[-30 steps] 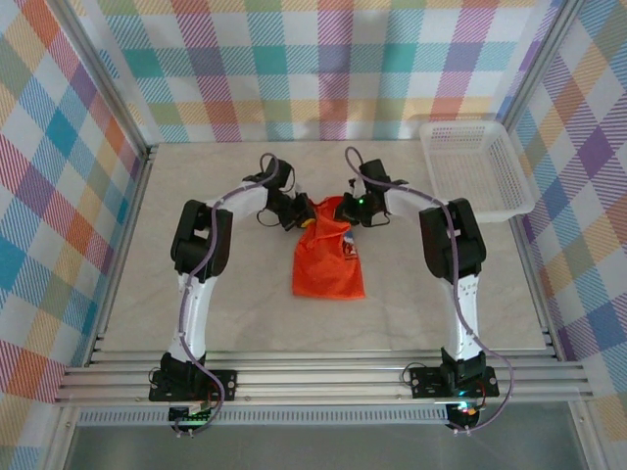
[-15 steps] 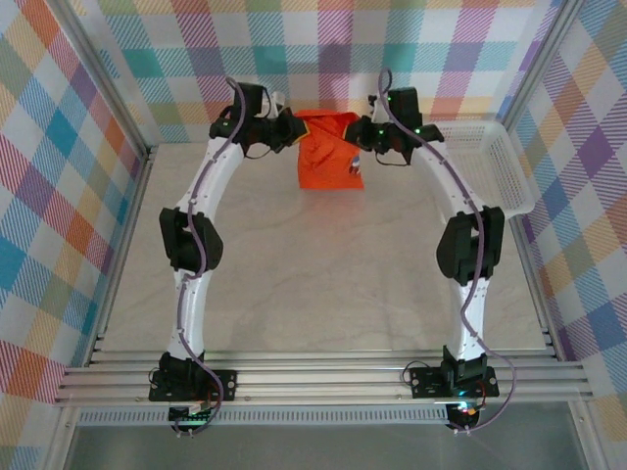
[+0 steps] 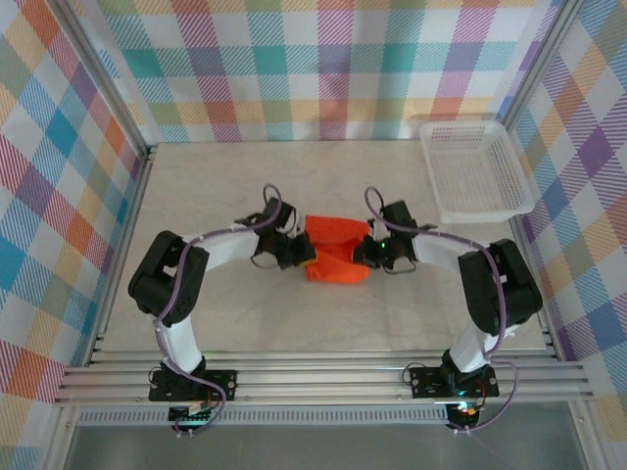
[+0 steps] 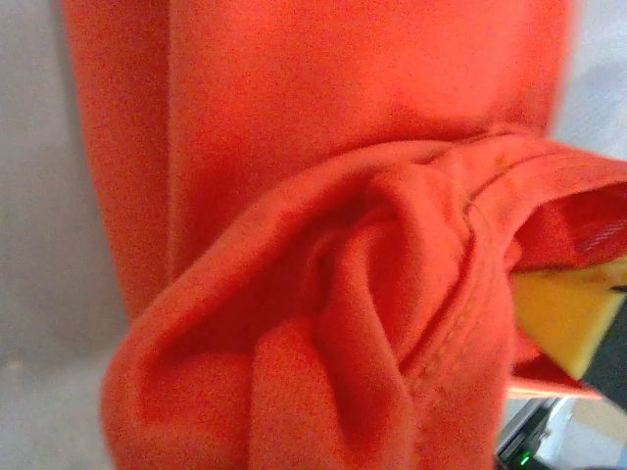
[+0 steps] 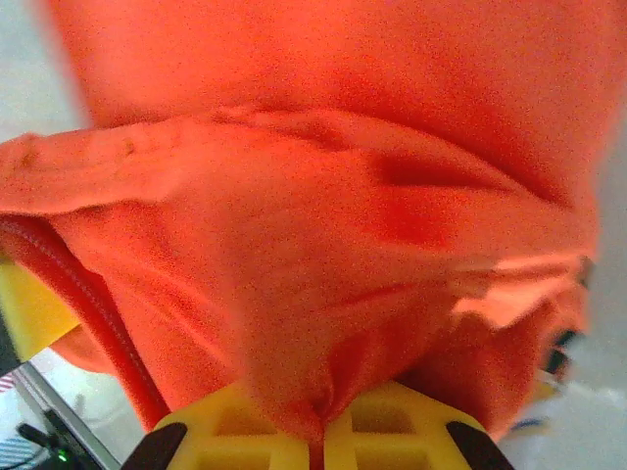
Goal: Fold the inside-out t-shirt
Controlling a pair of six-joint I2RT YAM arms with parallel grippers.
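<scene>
The pale beige marbled desk [image 3: 323, 323] carries everything. Near its far right corner sits a white plastic mesh basket [image 3: 474, 171], well apart from the rest. Two white-and-black arms bend inward low over the desk's middle, the left arm [image 3: 230, 245] from one side and the right arm [image 3: 441, 245] from the other.

Between them, at the middle of the desk, is the bright orange-red thin-fabric t-shirt [image 3: 336, 251], gathered into a short, thick bundle (no sleeve or collar can be told apart from above). The left gripper [image 3: 302, 253] touches the bundle's left edge and the right gripper [image 3: 370, 253] its right edge.

In the right wrist view the t-shirt [image 5: 323, 196] shows rumpled layers with a stitched hem at the left. There the right gripper [image 5: 315, 446] has its jaws closed on a pinch of cloth between two yellow fingers [image 5: 392, 426].

In the left wrist view the t-shirt [image 4: 323, 255] is bunched in deep folds. Its seamed edge is drawn into the left gripper's jaws, which clamp it; one yellow pad [image 4: 563, 315] shows there.
</scene>
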